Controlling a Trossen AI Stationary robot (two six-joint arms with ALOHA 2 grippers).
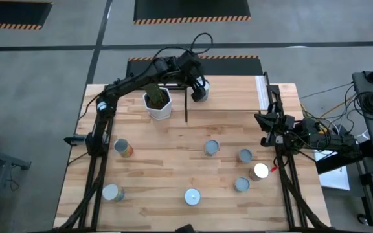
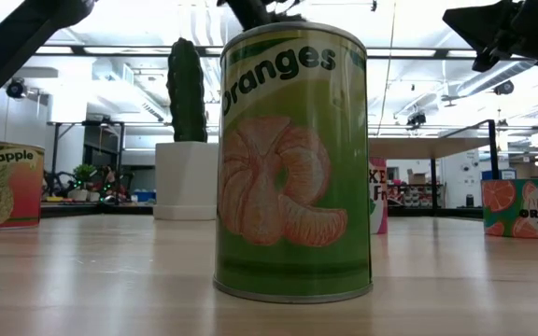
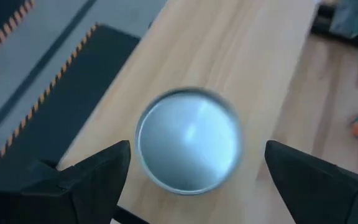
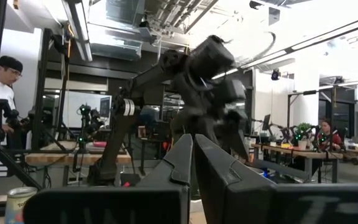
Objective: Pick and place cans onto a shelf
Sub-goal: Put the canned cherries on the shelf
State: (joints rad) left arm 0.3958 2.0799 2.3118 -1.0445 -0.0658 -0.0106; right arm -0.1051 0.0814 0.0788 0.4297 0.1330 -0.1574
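High view: left gripper (image 1: 199, 87) hovers over the shelf (image 1: 232, 94) at 12 o'clock of the table (image 1: 173, 168), fingers apart either side of one can (image 3: 188, 140) standing on the board, apparently about to be grasped. So one can is on the shelf, none other visible there. Seven cans are left on the table: 9, 8, 6 o'clock, one near the centre and a cluster around 4. Right gripper (image 4: 191, 162) waits at 3 o'clock, fingers together. Cactus pot (image 1: 158, 103) untouched.
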